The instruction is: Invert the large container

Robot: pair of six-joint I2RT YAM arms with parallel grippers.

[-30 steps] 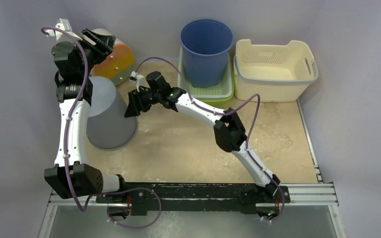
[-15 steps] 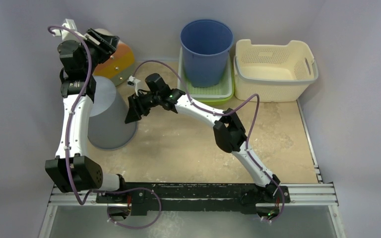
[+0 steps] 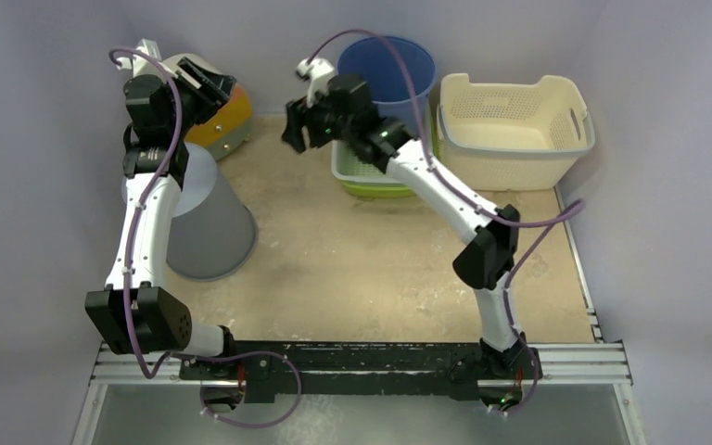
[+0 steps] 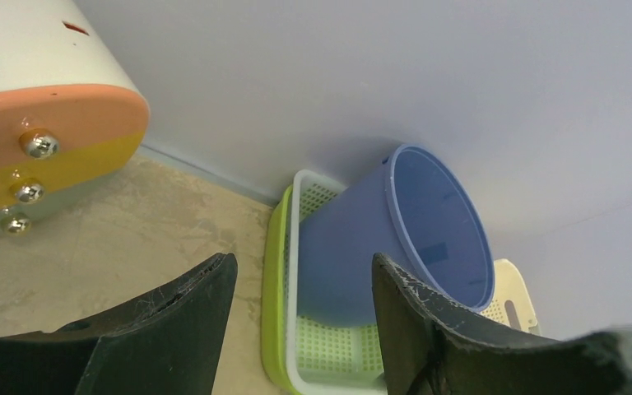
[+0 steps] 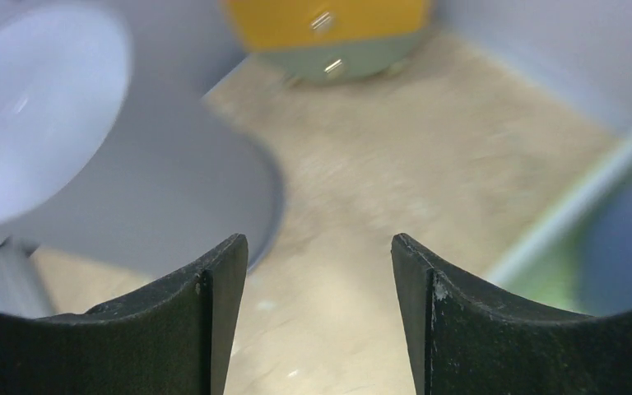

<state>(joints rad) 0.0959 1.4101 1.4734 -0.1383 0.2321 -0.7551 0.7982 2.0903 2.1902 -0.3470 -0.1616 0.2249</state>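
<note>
A large grey container [image 3: 206, 221] stands upside down on the table at the left, wide mouth down and flat bottom up. It also shows in the right wrist view [image 5: 144, 177]. My left gripper [image 3: 211, 89] is open and empty, raised beyond the container's far side, apart from it. My right gripper [image 3: 294, 127] is open and empty, held high at mid-back and well right of the grey container. In the left wrist view the gripper [image 4: 304, 259] has its jaws wide apart, and so does the gripper [image 5: 319, 239] in the right wrist view.
A blue bucket [image 3: 399, 69] stands upright in a green tray [image 3: 366, 176] at the back. A cream basket [image 3: 517, 130] sits to its right. An orange, yellow and white object [image 3: 221, 116] lies at the back left, against the wall.
My right arm has lifted and swung from the grey container's side up and back toward the blue bucket. My left gripper has shifted slightly right. The grey container has not moved.
</note>
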